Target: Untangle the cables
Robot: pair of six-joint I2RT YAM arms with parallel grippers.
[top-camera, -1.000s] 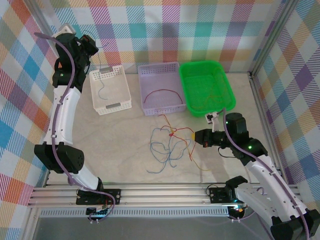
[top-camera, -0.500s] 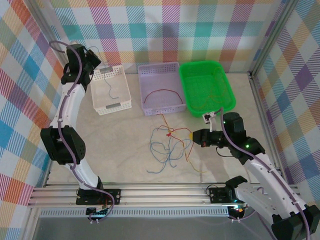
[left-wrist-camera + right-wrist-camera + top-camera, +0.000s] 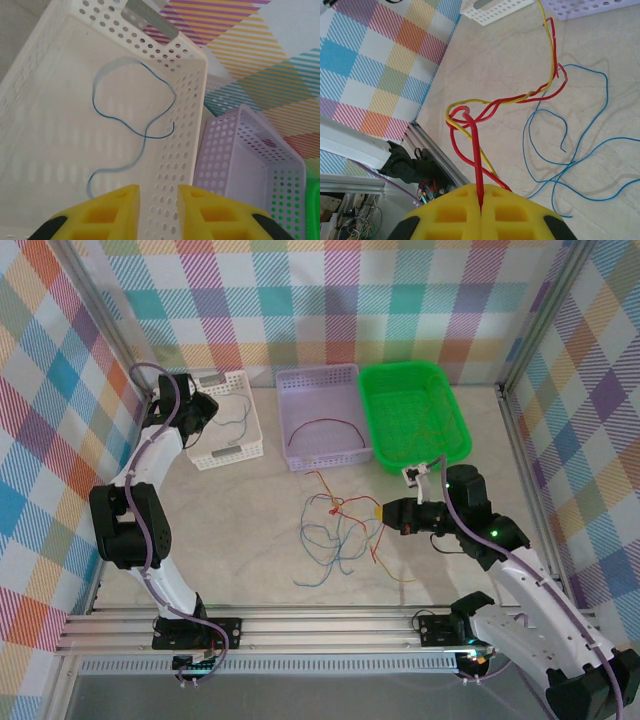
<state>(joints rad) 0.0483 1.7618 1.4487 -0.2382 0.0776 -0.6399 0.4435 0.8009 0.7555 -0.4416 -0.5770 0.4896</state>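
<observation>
1. Checked walls (image 3: 400, 300) closed in a pale table (image 3: 240, 550). At its far edge stood a purple basket (image 3: 345, 375), with a white basket (image 3: 252, 425) just to its left and a green basket (image 3: 413, 370) just to its right.
2. A tangle (image 3: 338, 525) of blue, red and yellow cables lay on the table in front of the purple basket, one red end reaching close to its near wall.
3. The right claw (image 3: 481, 192) sat at the tangle's right side, in front of the purple basket's right corner. Its fingers were pressed together, pinching a red cable (image 3: 476, 150).
4. A yellow cable (image 3: 551, 55) twisted round that red cable, and blue loops (image 3: 606, 84) crossed beside them.
5. A red strand (image 3: 322, 423) curved inside the purple basket.
6. Left of the purple basket, the left claw (image 3: 159, 192) hung over the white basket's rim, fingers spread and bare. A blue cable (image 3: 131, 129) looped on that basket's floor.
</observation>
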